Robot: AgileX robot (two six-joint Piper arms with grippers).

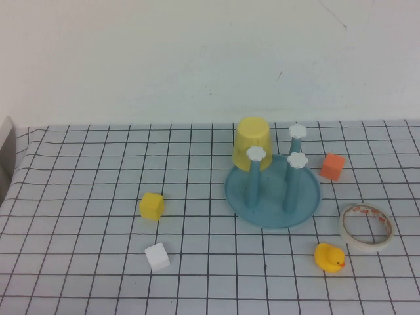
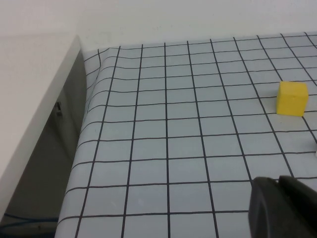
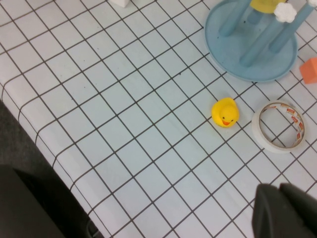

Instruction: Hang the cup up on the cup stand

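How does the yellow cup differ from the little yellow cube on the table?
The cup is round and tapered; the yellow cube is boxy with flat faces. The cup looks clearly larger than the cube. The cup sits upside down over a peg of the blue cup stand, raised off the cloth; the cube lies directly on the checked cloth, well to the robot's left of the stand. Both are plain yellow.
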